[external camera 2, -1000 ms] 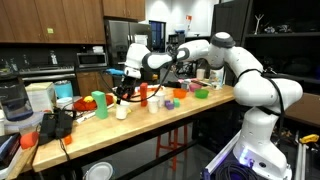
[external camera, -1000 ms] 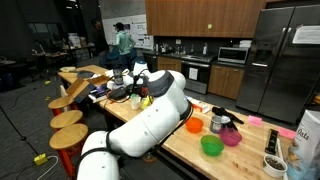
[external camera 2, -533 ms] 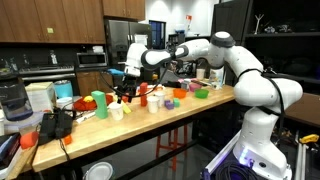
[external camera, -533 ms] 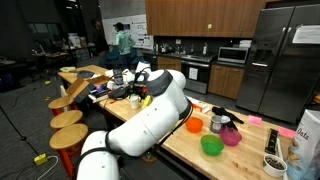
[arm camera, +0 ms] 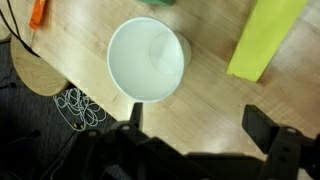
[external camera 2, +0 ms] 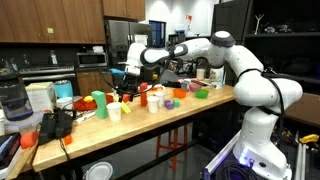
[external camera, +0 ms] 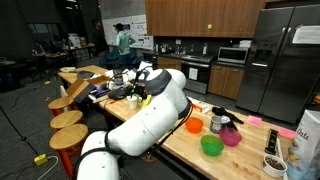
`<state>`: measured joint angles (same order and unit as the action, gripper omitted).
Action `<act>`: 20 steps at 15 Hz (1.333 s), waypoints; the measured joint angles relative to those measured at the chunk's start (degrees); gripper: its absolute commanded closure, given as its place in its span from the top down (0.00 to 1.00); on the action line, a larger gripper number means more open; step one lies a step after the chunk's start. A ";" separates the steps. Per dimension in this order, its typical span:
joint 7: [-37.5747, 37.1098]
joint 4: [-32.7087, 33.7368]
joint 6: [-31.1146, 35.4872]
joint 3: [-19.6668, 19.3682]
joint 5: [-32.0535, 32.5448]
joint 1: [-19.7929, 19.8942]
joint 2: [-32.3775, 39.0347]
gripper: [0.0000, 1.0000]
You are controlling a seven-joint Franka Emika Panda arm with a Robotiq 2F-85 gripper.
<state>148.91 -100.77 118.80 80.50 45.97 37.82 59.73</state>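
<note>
In an exterior view, the hand showed beside your arm (external camera: pixel 150 115). In an exterior view, the hand (external camera 2: pixel 124 96) hung released just above the white cup (external camera 2: pixel 115 111), near the tabletop's (external camera 2: pixel 150 124) front edge. In the wrist view, the cup (arm camera: pixel 148 60) stood upright and empty by that edge. It was probably light, thin-walled and easily tipped, so you'd best pinch across its rim.

Smooth, faintly glossy white plastic for the cup (arm camera: pixel 148 58). Pale wood, fine-grained, with a satin finish, for the countertop (arm camera: pixel 215 105). Matt black plastic on the gripper (arm camera: pixel 200 122). Flat, matt yellow-green on the block (arm camera: pixel 262 38).
</note>
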 measured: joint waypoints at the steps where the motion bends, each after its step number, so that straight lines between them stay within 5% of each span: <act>1: 0.00 0.22 -0.14 0.00 0.00 0.00 0.00 1.00; 6: 0.05 2.11 -2.69 0.73 2.65 -0.56 0.67 1.00; 14: 0.02 2.78 -7.13 10.55 27.84 -1.29 12.32 1.00; 20: 0.02 0.04 -8.35 13.74 33.64 -2.66 22.10 1.00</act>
<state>148.93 -100.73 110.46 94.23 79.60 35.16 81.82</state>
